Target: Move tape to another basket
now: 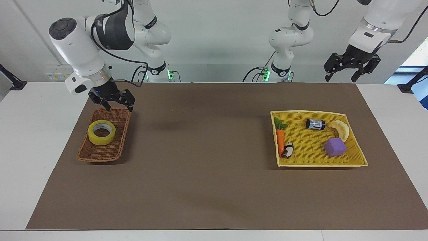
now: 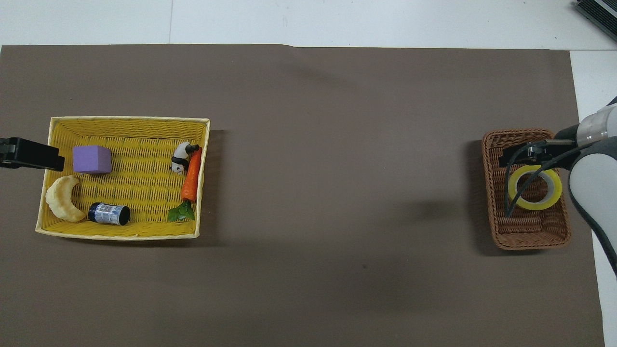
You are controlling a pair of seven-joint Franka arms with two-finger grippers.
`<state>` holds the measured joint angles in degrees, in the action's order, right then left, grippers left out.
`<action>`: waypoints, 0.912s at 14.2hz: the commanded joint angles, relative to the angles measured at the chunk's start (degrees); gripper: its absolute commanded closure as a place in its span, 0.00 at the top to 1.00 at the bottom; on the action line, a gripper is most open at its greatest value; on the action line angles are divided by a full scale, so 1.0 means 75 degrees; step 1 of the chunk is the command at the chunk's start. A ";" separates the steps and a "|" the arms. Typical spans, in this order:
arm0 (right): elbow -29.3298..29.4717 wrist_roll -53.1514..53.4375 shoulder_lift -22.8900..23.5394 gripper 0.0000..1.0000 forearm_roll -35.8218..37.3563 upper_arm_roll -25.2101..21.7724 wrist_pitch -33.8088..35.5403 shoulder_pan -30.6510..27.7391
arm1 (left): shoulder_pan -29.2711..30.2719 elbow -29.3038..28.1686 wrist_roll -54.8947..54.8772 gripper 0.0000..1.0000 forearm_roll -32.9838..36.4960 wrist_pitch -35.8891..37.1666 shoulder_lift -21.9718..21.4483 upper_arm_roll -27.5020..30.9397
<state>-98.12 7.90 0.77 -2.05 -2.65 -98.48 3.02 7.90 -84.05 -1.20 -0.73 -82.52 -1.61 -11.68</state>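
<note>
The yellow tape roll [image 1: 102, 132] lies flat in the small dark-brown wicker basket [image 1: 97, 157] at the right arm's end of the table. It also shows in the overhead view [image 2: 534, 187], inside the same basket [image 2: 530, 241]. My right gripper [image 1: 118, 107] is open and empty, raised over the basket's end nearer the robots and apart from the tape; it shows in the overhead view too [image 2: 525, 156]. My left gripper [image 1: 341, 77] is open and empty and waits high over the table edge by the robots.
A flat bright-yellow tray basket [image 1: 317, 164] at the left arm's end holds a purple cube [image 1: 335, 147], a carrot [image 1: 280, 140], a panda figure [image 1: 288, 150], a croissant [image 1: 341, 129] and a small can [image 1: 315, 124]. Brown mat covers the table between the baskets.
</note>
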 commanded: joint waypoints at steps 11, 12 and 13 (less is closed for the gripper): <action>0.1575 -0.0372 -0.0220 1.00 -0.0066 -0.0162 0.1987 0.0079 | -0.0456 -0.0090 -0.0262 1.00 0.0051 0.0081 -0.0101 0.0656; 0.1575 -0.0397 -0.0220 1.00 -0.0078 -0.0151 0.1998 -0.0015 | -0.0444 -0.0090 -0.0215 1.00 0.0039 0.0081 -0.0102 0.0656; 0.1575 -0.0467 -0.0220 1.00 -0.0032 -0.0128 0.1987 -0.0004 | -0.0467 -0.0090 -0.0203 1.00 0.0039 0.0081 -0.0102 0.0656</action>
<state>-85.39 6.68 -0.07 -1.42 -4.01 -83.88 4.30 5.63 -84.05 -2.78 -0.73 -82.30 -1.61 -7.71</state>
